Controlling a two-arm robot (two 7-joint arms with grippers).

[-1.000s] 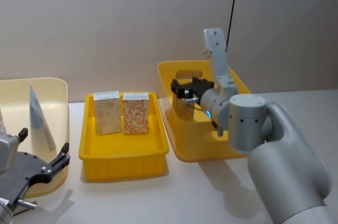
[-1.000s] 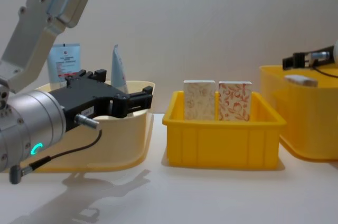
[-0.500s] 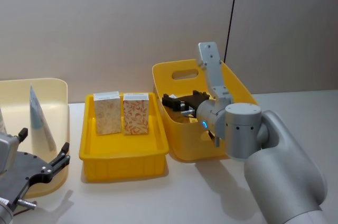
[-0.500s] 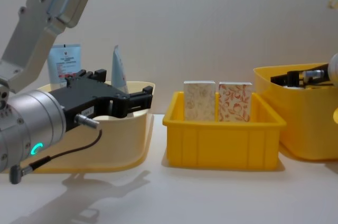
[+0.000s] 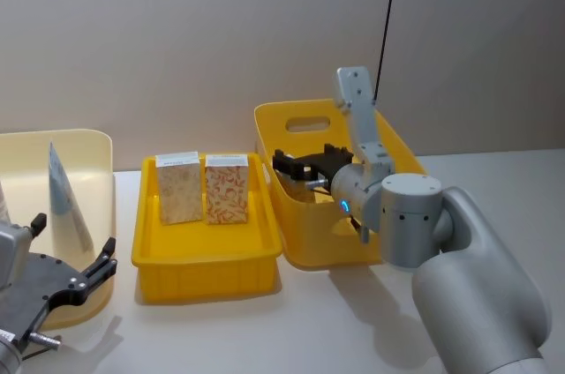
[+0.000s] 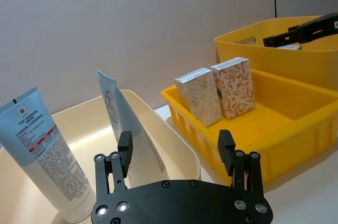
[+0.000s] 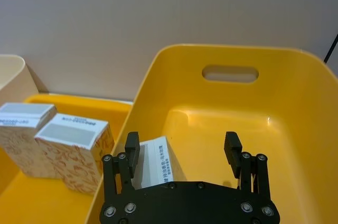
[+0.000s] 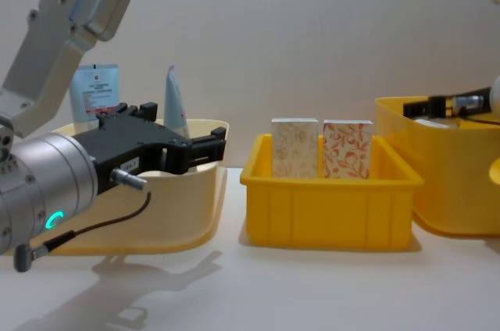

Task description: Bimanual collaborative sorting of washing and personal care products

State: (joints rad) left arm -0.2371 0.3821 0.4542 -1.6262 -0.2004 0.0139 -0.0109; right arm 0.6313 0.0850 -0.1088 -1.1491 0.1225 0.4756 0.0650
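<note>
Pale printed product (image 7: 156, 163) lies under the right gripper (image 7: 181, 142), whose jaws stand apart inside the deep bin (image 5: 388, 140), right of the shallow bin (image 5: 203, 264). It sits toward one jaw, so closing may shove it aside. Two floral boxes (image 5: 179, 190) stand in the shallow bin; left of it the left gripper (image 6: 175, 142) hovers, jaws apart, by the tubes (image 6: 37, 150). The right gripper hides the product's lower end; tube or box is unclear.

From the head we look down on the white tabletop (image 5: 265, 330); from the chest, low and level across it. Our wrist cameras sit close behind the left gripper (image 6: 175, 140) and the right gripper (image 7: 181, 141) — facing forward. All four views share the shallow yellow plastic tray (image 5: 207, 261).
</note>
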